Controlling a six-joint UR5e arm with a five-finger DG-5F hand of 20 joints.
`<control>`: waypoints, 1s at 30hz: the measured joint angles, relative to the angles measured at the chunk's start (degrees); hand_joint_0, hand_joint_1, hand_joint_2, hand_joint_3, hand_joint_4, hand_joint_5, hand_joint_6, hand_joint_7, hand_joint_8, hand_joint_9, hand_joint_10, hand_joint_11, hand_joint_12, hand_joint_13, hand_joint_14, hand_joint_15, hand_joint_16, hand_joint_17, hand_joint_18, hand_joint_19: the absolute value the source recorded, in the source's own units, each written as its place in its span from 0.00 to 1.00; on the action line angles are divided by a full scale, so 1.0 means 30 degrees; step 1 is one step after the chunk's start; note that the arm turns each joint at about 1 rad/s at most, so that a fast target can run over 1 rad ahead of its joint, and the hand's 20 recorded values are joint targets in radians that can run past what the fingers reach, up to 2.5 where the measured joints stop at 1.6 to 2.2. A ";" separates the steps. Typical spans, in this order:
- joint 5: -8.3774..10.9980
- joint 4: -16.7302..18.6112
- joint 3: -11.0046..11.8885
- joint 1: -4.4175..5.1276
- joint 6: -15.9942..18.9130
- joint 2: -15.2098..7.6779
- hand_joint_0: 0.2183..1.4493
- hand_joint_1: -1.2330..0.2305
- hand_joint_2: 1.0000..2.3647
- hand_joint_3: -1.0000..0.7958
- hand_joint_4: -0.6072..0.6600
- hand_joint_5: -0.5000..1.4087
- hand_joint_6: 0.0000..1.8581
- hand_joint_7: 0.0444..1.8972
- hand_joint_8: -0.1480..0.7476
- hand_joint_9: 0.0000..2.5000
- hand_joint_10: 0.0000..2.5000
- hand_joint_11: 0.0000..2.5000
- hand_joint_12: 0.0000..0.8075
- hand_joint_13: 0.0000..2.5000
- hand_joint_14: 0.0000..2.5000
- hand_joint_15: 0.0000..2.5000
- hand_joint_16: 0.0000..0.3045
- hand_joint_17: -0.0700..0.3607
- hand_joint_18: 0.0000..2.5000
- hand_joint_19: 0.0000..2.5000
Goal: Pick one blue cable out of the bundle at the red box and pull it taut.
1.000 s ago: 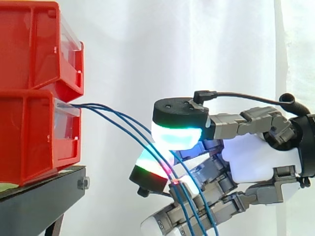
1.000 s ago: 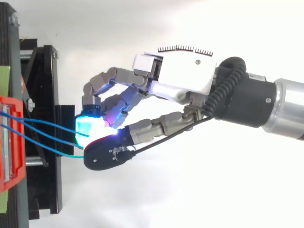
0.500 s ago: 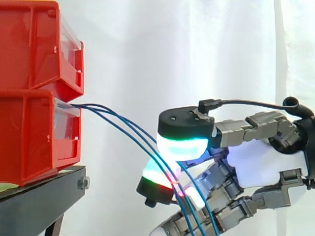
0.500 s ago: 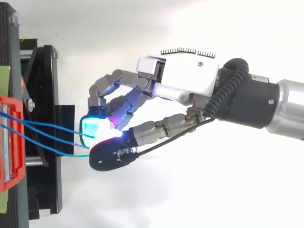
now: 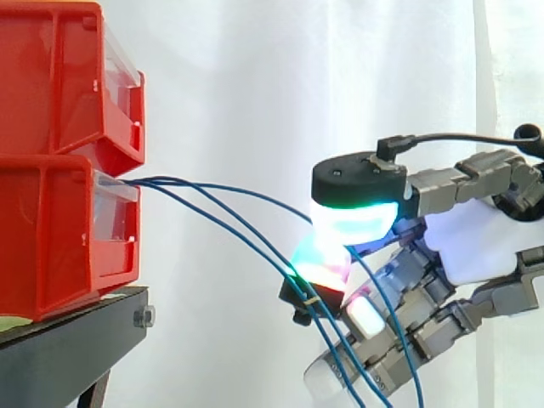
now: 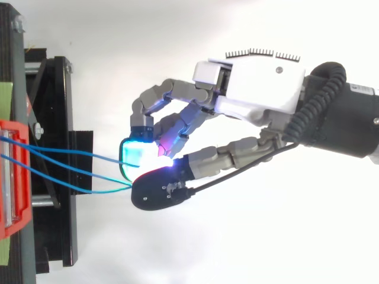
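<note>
Several thin blue cables [image 5: 229, 223] leave the lower red bin [image 5: 59, 229] and run right and downward. My hand [image 6: 254, 94] sits to the right of the bins with its fingers curled. Its thumb pad [image 5: 355, 219] and a finger pad [image 5: 319, 263] pinch one blue cable [image 6: 106, 158] between them, and that strand runs fairly straight to the bin. The other strands pass in front of the lower pad and hang down past the fingers [image 5: 399, 340]. In the top view the cables fan out from the red bin [image 6: 12, 177] to the glowing pads.
A second red bin [image 5: 68, 76] is stacked on the lower one, both on a black stand [image 5: 76, 340]. A white curtain hangs behind. Open space lies to the right of the stand.
My hand has drawn to the right, away from the bins, keeping its pinch. The cables stretch longer and straighter between the bin and the pads.
</note>
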 measured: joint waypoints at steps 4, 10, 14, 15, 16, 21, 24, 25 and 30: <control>0.0089 -0.0409 0.0000 0.0005 -0.0014 0.0243 0.32 0.31 0.01 0.57 0.56 0.18 0.47 0.62 0.66 0.35 0.01 0.21 0.56 0.23 0.00 0.07 0.23 0.53 0.21 0.10; 0.0115 -0.0786 0.0000 0.0011 -0.0019 0.0488 0.32 0.30 0.01 0.59 0.54 0.18 0.47 0.63 0.66 0.34 0.01 0.21 0.56 0.22 0.00 0.07 0.23 0.53 0.21 0.10; 0.0118 -0.0881 0.0012 0.0008 -0.0019 0.0525 0.33 0.29 0.01 0.59 0.52 0.18 0.47 0.64 0.65 0.34 0.01 0.21 0.56 0.22 0.00 0.07 0.23 0.53 0.20 0.10; 0.0125 -0.0911 0.0027 0.0008 -0.0019 0.0532 0.33 0.29 0.01 0.60 0.51 0.18 0.47 0.65 0.64 0.34 0.01 0.22 0.56 0.22 0.00 0.07 0.23 0.53 0.20 0.10; 0.0136 -0.0951 0.0048 0.0009 -0.0018 0.0535 0.33 0.29 0.01 0.60 0.51 0.18 0.47 0.65 0.65 0.34 0.01 0.22 0.56 0.22 0.00 0.07 0.23 0.53 0.20 0.10; 0.0349 -0.1266 0.0156 0.0027 -0.0044 0.0529 0.33 0.29 0.01 0.60 0.50 0.18 0.48 0.64 0.64 0.34 0.01 0.23 0.56 0.22 0.00 0.07 0.23 0.53 0.21 0.10; 0.0625 -0.1301 0.0160 0.0034 -0.0065 0.0527 0.34 0.29 0.01 0.60 0.48 0.18 0.48 0.64 0.64 0.35 0.01 0.24 0.55 0.22 0.00 0.08 0.23 0.52 0.21 0.10; 0.0742 -0.1275 0.0160 0.0040 -0.0068 0.0526 0.34 0.29 0.01 0.60 0.48 0.18 0.48 0.64 0.64 0.35 0.01 0.24 0.55 0.22 0.00 0.08 0.23 0.52 0.20 0.10; 0.0930 -0.0995 0.0152 0.0063 -0.0076 0.0524 0.35 0.28 0.01 0.60 0.44 0.18 0.48 0.66 0.62 0.34 0.01 0.24 0.53 0.22 0.00 0.08 0.22 0.51 0.20 0.10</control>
